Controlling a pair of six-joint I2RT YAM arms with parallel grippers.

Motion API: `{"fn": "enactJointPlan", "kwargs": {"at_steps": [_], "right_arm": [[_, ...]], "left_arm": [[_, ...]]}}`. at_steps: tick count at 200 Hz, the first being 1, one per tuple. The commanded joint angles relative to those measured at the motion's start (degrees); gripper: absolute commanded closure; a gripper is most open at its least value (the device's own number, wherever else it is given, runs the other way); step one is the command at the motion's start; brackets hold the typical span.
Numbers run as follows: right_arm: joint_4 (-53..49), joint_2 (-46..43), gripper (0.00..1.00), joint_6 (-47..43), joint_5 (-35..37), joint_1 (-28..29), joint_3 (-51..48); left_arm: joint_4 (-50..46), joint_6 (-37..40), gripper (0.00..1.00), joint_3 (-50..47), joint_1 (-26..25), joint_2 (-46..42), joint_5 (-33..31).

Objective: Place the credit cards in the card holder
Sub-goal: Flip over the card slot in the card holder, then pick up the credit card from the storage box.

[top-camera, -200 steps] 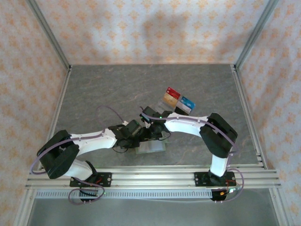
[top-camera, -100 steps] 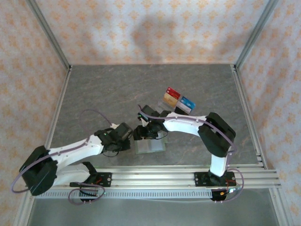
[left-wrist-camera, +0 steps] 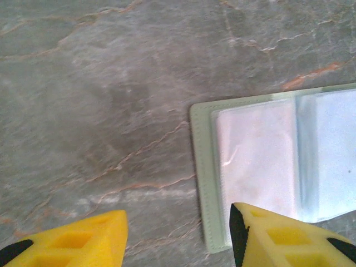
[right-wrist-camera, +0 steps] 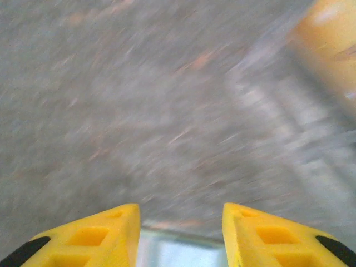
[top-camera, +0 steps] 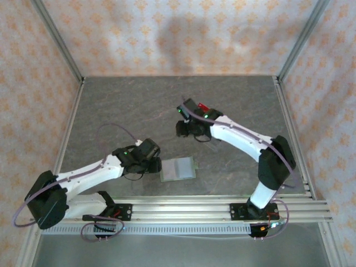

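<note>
Left gripper: jaws well apart, nothing between them, just bare grey stone table and the card holder's left edge. Its right finger overlaps the near-left corner of the card holder. The card holder lies open and flat with its pale pockets up, near the front edge in the top view.

Right gripper: fingers apart, wrist view motion-blurred. A pale strip sits low between them, and I cannot tell if it is gripped. It is farther back, well apart from the holder and left of the credit cards. A red edge peeks beside the arm, and a gold-orange card is at upper right in the wrist view.
</note>
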Motion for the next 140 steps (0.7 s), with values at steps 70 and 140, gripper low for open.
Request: {"fn": "enactJointPlan", "kwargs": {"at_steps": [70,140], "right_arm": [[-16.18,1.41,0.55,-13.83,17.45,-7.36,3.42],[-16.75,4.51,0.59,-19.71,10.96,-9.54,3.36]], "left_arm": [[4.63,1.68,0.47,1.96,-2.13,9.29,0.35],[5.11,1.23,0.47,0.90,-2.32,9.55,0.18]]}}
